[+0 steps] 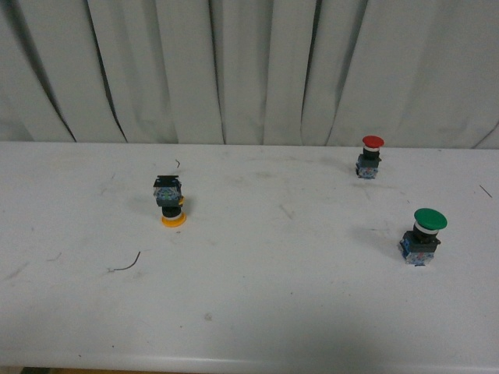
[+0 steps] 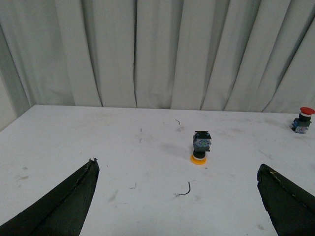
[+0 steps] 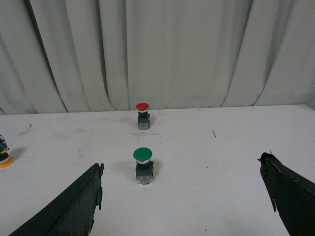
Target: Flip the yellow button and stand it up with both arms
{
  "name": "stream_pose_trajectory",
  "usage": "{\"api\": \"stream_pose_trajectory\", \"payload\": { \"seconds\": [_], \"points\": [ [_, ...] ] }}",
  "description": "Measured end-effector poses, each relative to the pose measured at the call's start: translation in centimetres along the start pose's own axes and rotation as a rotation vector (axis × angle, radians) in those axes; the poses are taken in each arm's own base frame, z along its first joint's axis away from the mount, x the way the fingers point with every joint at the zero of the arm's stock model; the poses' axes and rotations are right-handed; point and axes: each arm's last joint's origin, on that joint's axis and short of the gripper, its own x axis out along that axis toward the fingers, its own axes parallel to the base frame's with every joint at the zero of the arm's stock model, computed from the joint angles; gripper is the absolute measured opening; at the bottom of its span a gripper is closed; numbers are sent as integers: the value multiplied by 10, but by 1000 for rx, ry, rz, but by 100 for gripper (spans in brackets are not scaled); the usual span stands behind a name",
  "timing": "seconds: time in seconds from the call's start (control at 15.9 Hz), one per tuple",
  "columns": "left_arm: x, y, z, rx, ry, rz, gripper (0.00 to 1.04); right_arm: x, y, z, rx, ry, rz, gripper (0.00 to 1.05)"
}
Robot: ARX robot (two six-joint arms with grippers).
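Observation:
The yellow button (image 1: pixel 171 202) stands upside down on the white table, left of centre: orange-yellow cap on the surface, black body and blue-clear contact block on top. It also shows in the left wrist view (image 2: pixel 201 147) and at the edge of the right wrist view (image 3: pixel 4 156). Neither arm shows in the front view. My left gripper (image 2: pixel 178 189) is open and empty, well short of the button, with black fingers (image 2: pixel 74 199) spread wide. My right gripper (image 3: pixel 182 189) is open and empty, its fingers (image 3: pixel 78 201) wide apart, well short of the green button.
A red-capped button (image 1: pixel 371 157) stands upright at the back right. A larger green-capped button (image 1: pixel 425 234) stands upright at the right. A thin dark wire scrap (image 1: pixel 125 265) lies near the front left. A grey curtain (image 1: pixel 249 70) hangs behind the table.

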Motion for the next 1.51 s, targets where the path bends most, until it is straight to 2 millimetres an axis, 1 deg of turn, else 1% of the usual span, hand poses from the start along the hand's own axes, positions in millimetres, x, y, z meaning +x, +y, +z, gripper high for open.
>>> {"api": "stream_pose_trajectory", "payload": {
  "seconds": [0.57,0.63,0.69,0.75,0.82,0.88,0.94,1.01,1.07,1.13,1.19,1.26,1.38,1.45,1.51],
  "points": [
    [0,0,0,0,0,0,98,0,0,0,0,0,0,98],
    [0,0,-1,-7,37,20,98,0,0,0,0,0,0,98],
    [0,-3,1,-51,273,174,98,0,0,0,1,0,-3,98],
    [4,-2,8,-90,311,293,98,0,0,0,0,-2,2,98],
    [7,3,15,-129,271,359,98,0,0,0,0,2,-2,98],
    [13,5,25,-159,210,366,98,0,0,0,0,1,2,98],
    [25,9,31,-180,186,342,98,0,1,0,0,-1,6,98],
    [39,12,32,-188,187,323,98,0,1,0,0,0,6,98],
    [63,15,36,-188,179,278,98,0,1,0,0,0,6,98],
    [89,13,44,-176,162,213,98,0,1,0,0,0,6,98],
    [123,7,53,-153,145,140,98,0,1,0,0,0,6,98],
    [154,-2,54,-124,170,74,98,0,1,0,0,0,6,98],
    [218,-24,35,-62,329,-37,98,0,1,0,0,0,6,98],
    [245,-34,26,-41,395,-71,98,0,1,0,0,0,6,98],
    [267,-44,19,-32,440,-109,98,0,1,0,0,0,6,98]
  ]
}}
